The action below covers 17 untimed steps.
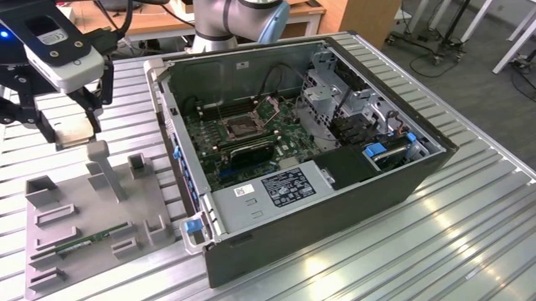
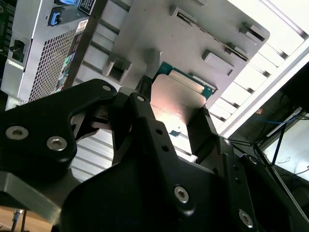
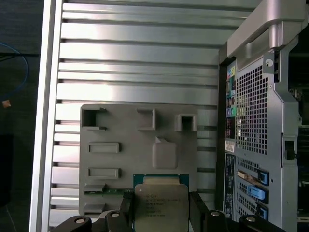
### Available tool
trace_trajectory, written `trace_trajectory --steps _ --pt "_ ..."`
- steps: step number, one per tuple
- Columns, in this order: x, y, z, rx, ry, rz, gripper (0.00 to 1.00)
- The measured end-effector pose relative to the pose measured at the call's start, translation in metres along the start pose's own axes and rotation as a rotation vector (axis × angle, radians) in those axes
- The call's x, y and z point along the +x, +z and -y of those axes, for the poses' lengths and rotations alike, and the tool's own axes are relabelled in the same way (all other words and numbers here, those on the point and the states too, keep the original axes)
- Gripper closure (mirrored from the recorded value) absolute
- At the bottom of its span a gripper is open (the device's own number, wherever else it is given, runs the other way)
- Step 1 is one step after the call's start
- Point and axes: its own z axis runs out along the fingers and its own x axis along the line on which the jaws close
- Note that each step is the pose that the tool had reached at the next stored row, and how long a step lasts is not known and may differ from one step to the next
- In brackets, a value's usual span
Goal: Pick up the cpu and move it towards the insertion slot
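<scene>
My gripper (image 1: 71,130) hangs above the grey fixture plate (image 1: 92,207) at the exterior view's left, shut on the cpu (image 1: 75,133), a flat square chip with a silvery top. In the first wrist view the cpu (image 3: 161,207) sits between the two black fingers (image 3: 198,205), lifted off the plate (image 3: 120,125). The second wrist view shows the chip (image 2: 176,101) clamped at its edges, its green rim showing. The insertion slot (image 1: 243,127), a dark square in a silver frame, lies on the green board inside the open computer case (image 1: 335,207), to the exterior view's right of the gripper.
A green memory stick (image 1: 88,241) lies in the fixture plate near its front. Grey posts (image 1: 99,164) stand up from the plate just below the gripper. The case's near wall (image 1: 172,125) rises between gripper and board. The table (image 1: 469,251) is ribbed metal.
</scene>
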Motion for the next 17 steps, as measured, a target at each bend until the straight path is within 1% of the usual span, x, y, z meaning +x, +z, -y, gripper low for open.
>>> trace_trajectory --steps 8,17 --pt "-0.011 0.0 0.0003 0.0 0.0 0.0 0.46" --pt "-0.0249 0.0 0.0006 0.0 0.0 0.0 0.46"
